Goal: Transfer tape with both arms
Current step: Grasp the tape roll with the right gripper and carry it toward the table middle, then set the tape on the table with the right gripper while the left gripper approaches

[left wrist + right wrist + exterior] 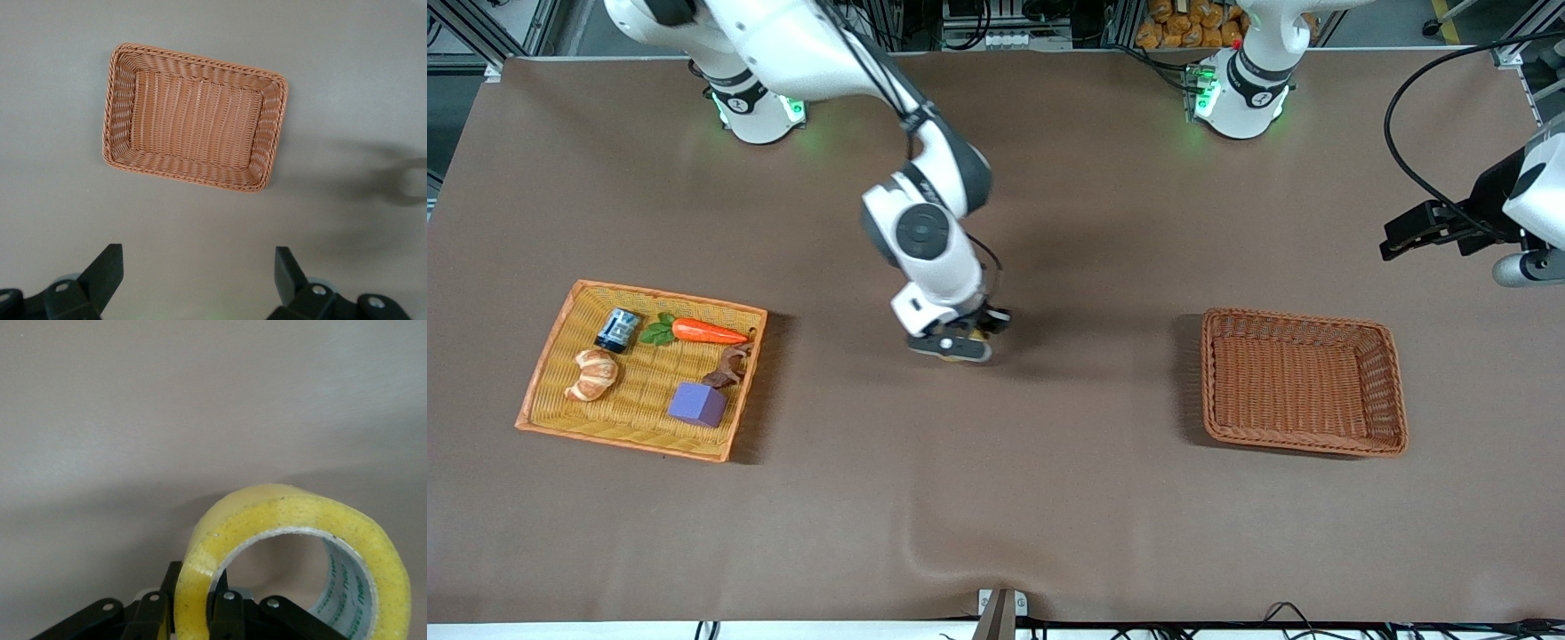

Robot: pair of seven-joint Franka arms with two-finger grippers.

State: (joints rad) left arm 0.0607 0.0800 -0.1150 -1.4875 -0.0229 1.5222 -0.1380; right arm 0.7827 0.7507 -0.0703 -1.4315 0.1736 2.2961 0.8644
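My right gripper (967,340) is over the middle of the table, between the tray and the basket, shut on the wall of the tape (293,540), a translucent yellow ring with a grey inner core. One finger is outside the ring and one inside. In the front view only a sliver of the tape (961,356) shows under the hand. My left gripper (1400,238) is open and empty, high over the left arm's end of the table. In the left wrist view its fingers stand wide apart (199,273) above bare table.
A brown wicker basket (1303,440) stands toward the left arm's end and also shows in the left wrist view (117,107). An orange wicker tray (551,418) toward the right arm's end holds a croissant (592,374), carrot (707,332), purple block (699,404), small can (618,330) and a brown figure (729,366).
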